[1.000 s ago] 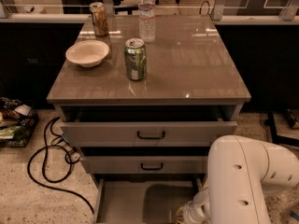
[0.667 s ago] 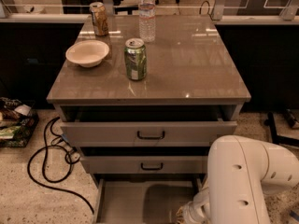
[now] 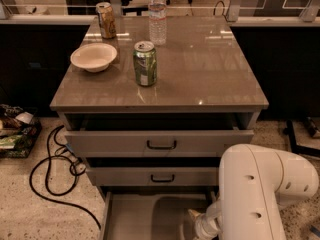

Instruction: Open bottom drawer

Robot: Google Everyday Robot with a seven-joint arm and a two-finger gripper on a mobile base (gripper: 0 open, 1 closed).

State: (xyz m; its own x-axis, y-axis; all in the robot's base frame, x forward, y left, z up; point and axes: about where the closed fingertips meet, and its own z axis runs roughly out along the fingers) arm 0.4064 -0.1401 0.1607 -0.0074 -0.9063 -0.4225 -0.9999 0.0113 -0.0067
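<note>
Bottom drawer (image 3: 131, 218) pulled out, plain pale grey inside; tool (image 3: 196, 220) over it, grip unclear.

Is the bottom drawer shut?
No, the bottom drawer is pulled out, its pale inside showing, with the hand low at its right side.

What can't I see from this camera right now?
The bottom drawer: front and handle cut off by the lower frame edge, camera view.
The gripper, low over that drawer's inside: mostly hidden by the white arm and the frame edge.
The drawer's right side: covered by the arm.
</note>
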